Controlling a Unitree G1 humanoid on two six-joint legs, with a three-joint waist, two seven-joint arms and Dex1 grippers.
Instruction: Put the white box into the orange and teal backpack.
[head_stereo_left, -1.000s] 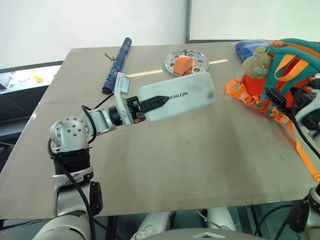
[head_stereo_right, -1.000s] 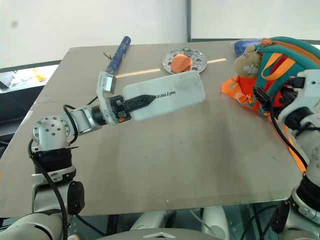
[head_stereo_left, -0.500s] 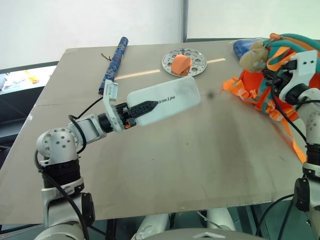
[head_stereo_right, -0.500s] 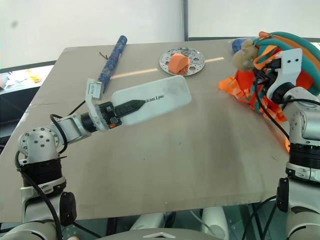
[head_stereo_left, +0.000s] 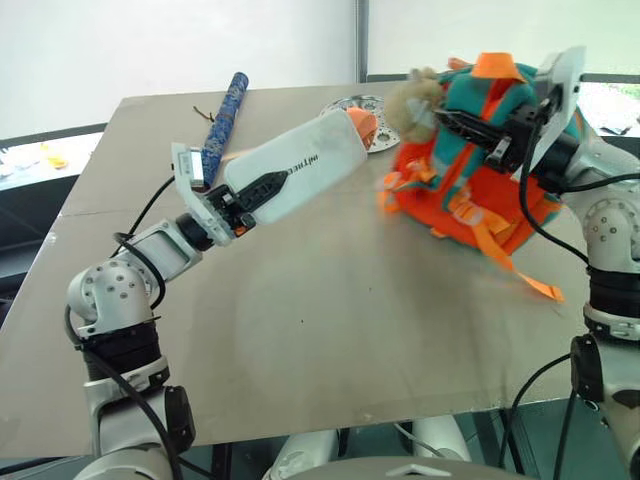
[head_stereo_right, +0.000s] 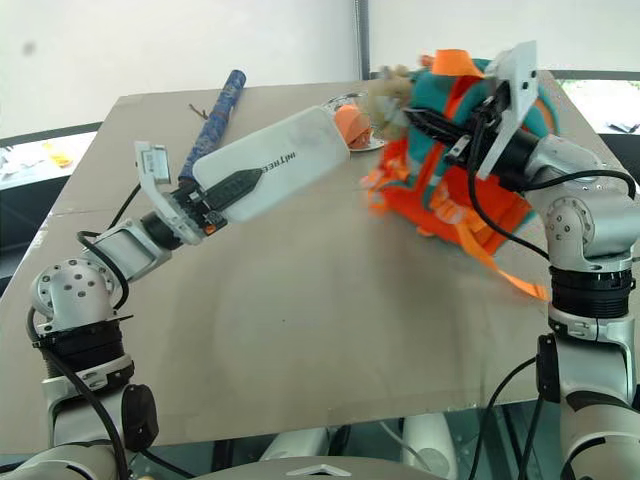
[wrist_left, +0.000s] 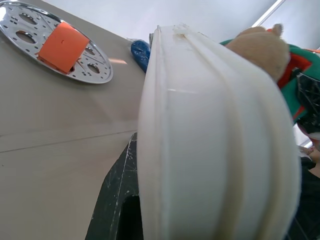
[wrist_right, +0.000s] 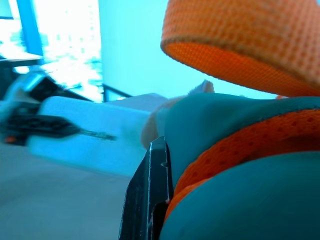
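Observation:
My left gripper (head_stereo_left: 268, 184) is shut on one end of the white box (head_stereo_left: 305, 160), holding it above the table with its far end tilted up toward the orange and teal backpack (head_stereo_left: 470, 175). The box's edge (wrist_left: 210, 150) runs along the left wrist view. The backpack is lifted and tipped at the table's right. A beige plush toy (head_stereo_left: 410, 98) hangs at its top, facing the box. My right gripper (head_stereo_left: 462, 126) is shut on the backpack's teal top. In the right wrist view, one black finger (wrist_right: 150, 200) presses the teal fabric (wrist_right: 240, 150) under an orange loop (wrist_right: 250, 45).
A blue patterned roll (head_stereo_left: 222, 115) lies at the table's far left. A silver plate (wrist_left: 30, 30) holding an orange block (wrist_left: 62, 46) sits at the far middle, just behind the box's tip. A blue bag (wrist_left: 140, 52) lies behind the backpack. Orange straps (head_stereo_left: 530, 280) trail on the table's right.
My right gripper has shut on the backpack's top and swung it up and left toward the table's middle. The left gripper shifted slightly left, tilting the box's far end upward.

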